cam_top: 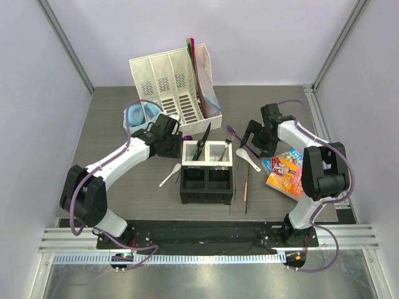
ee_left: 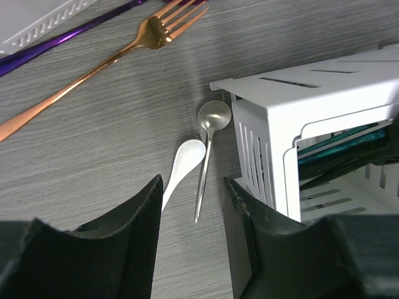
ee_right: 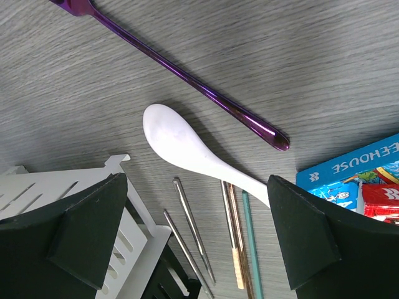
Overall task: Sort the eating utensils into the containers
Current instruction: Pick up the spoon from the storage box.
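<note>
The four-cell caddy (cam_top: 206, 197) stands mid-table, white cells at the back and black cells at the front; a black piece (cam_top: 203, 141) leans in a white cell. My left gripper (cam_top: 173, 143) is open and empty just left of the caddy's white part (ee_left: 312, 118). Ahead of its jaws lie a white spoon (ee_left: 184, 163) and a small metal spoon (ee_left: 209, 134), with a copper fork (ee_left: 106, 62) and a purple piece (ee_left: 62, 42) beyond. My right gripper (cam_top: 254, 142) is open and empty above a white spoon (ee_right: 187, 146), a purple utensil (ee_right: 187, 80) and chopsticks (ee_right: 234, 243).
A tall white file organiser (cam_top: 174, 84) stands at the back, blue headphones (cam_top: 139, 114) to its left. A colourful book (cam_top: 285, 171) lies at the right, its corner in the right wrist view (ee_right: 355, 177). Thin metal sticks (ee_right: 194, 232) lie beside the caddy's edge (ee_right: 134, 215).
</note>
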Robot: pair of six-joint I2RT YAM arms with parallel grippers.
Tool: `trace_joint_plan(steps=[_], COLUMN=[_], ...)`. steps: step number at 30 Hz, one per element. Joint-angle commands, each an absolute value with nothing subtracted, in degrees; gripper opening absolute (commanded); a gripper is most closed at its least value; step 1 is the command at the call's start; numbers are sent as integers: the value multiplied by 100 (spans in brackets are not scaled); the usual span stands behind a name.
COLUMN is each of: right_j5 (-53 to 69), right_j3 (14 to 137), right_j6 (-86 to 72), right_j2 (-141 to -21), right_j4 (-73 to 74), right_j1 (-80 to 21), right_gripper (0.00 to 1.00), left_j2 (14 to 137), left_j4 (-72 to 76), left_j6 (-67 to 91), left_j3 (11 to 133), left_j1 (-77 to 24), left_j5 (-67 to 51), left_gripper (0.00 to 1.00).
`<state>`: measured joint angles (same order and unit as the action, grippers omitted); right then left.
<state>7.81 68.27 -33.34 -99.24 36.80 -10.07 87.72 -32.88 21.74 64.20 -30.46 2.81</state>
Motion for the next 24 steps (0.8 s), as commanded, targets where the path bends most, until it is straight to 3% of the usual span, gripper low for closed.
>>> trace_joint_plan(steps=[1,9,24], right_j5=[765,826,879], right_j3=[6741,6408,5537], right_j6=[-3445,-3489,-3639], right_j2=[-9563,-9378,-8982], right_j4=[3437,3270,2936], right_j1=[-1011,-976,-923], right_gripper=[100,100,100], left_j2=[8236,7936,9184], left_j4=[-3287,-3577,-3410], left_j6=[2241,2100,2461], left_j3=[6591,7312,8314], left_j1=[-3006,-3015,-3313], left_j5=[439,89,-843], left_gripper=[44,45,41])
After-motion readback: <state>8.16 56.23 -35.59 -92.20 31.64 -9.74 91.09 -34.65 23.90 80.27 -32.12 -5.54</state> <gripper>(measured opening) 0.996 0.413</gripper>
